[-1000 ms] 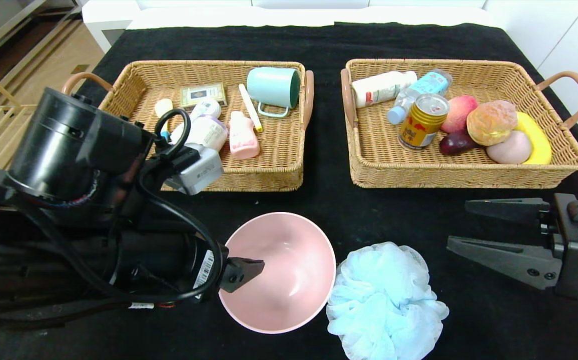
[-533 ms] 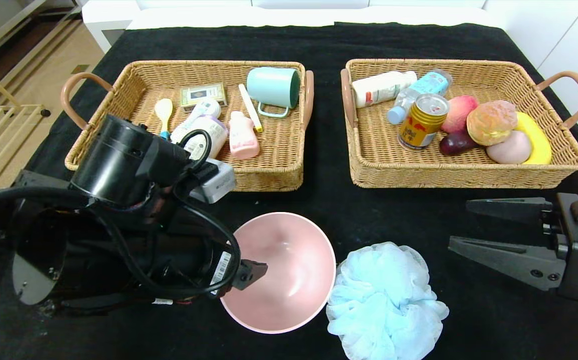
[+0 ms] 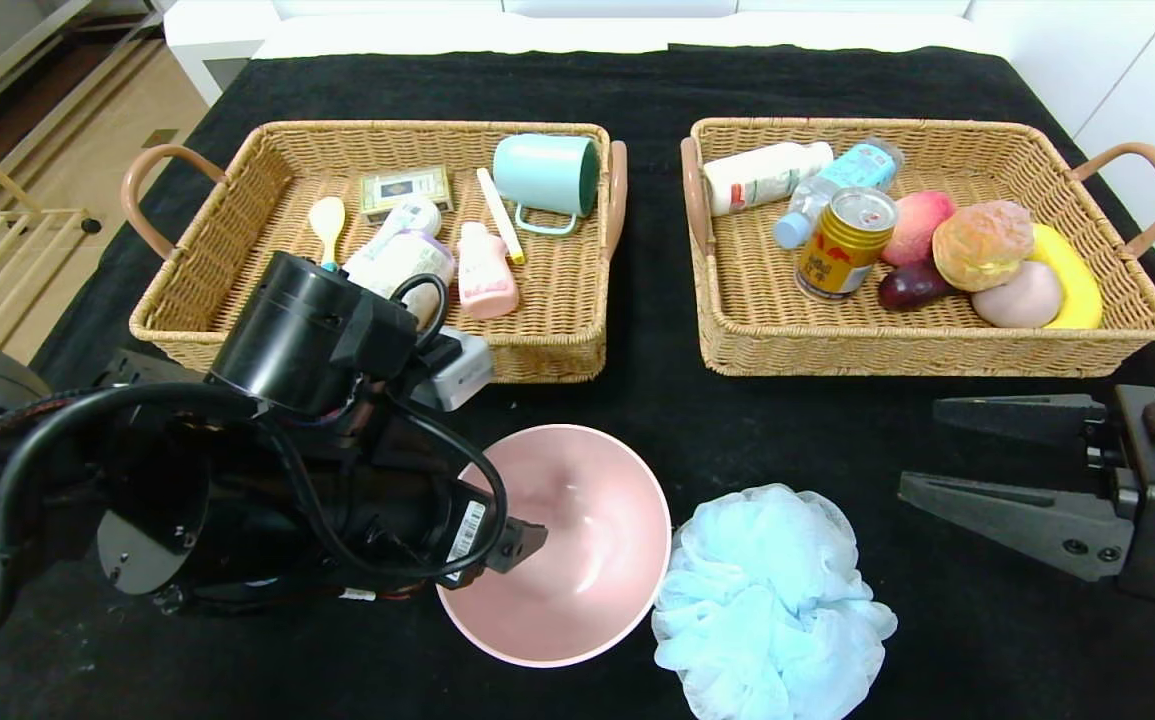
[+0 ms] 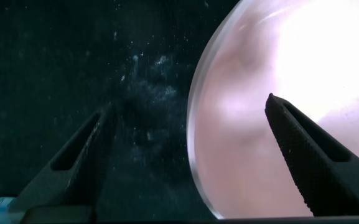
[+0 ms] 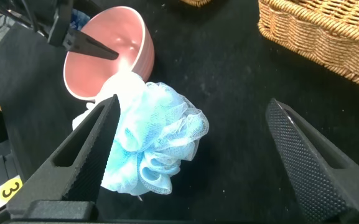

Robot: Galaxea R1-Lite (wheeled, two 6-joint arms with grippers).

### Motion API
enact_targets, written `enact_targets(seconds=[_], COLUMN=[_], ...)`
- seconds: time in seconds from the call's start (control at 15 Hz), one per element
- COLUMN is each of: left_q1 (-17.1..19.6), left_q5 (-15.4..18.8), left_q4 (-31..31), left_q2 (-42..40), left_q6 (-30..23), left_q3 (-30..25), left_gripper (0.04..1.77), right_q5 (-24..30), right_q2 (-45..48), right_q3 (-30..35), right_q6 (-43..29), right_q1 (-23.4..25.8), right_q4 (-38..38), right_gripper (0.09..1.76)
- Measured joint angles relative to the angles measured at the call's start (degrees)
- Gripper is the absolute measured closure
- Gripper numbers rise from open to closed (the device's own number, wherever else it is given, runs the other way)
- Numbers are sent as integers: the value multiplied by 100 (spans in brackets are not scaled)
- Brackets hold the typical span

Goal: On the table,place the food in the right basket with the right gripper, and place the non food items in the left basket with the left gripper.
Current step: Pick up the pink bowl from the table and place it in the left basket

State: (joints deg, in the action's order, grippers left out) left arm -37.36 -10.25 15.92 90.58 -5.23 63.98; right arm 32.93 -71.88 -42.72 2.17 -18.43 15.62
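A large pale pink bowl (image 3: 587,560) stands upright on the black table (image 3: 657,90) near the front. My left gripper (image 4: 185,109) is open and straddles the bowl's left rim (image 4: 195,124): one finger (image 3: 525,542) is inside, the other over the cloth. A light blue bath pouf (image 3: 767,605) lies just right of the bowl. My right gripper (image 3: 919,445) is open and empty at the right edge, apart from the pouf (image 5: 154,137). The gold-and-red can (image 3: 845,243) and bun (image 3: 982,243) lie in the right basket (image 3: 917,350). The purple-capped white canister (image 3: 402,262) lies in the left basket (image 3: 557,345).
The left basket also holds a mint mug (image 3: 547,175), a pink bottle (image 3: 485,272), a spoon and a small box. The right basket also holds two bottles, a peach and a banana (image 3: 1072,275). My left arm covers the table's front left.
My left arm has swung to the right and lower, carrying its finger further over the bowl's rim. The right arm, the bowl and the pouf have not moved.
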Motion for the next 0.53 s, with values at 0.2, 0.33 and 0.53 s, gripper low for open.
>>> enact_targets(seconds=[0.2, 0.33, 0.53], left_q1=[0, -1, -1], left_q5=[-2, -2, 2], left_q4=[-2, 0, 0], left_q2=[18, 18, 13], left_q6=[-2, 2, 2], left_q3=[16, -1, -6], left_gripper=[12, 48, 88], right_q5=[0, 1, 0], right_q2=[0, -1, -1], right_q3=[7, 9, 11], right_q6=[0, 0, -2], right_q1=[-2, -20, -26], right_q4=[1, 1, 1], right_gripper=[14, 14, 14])
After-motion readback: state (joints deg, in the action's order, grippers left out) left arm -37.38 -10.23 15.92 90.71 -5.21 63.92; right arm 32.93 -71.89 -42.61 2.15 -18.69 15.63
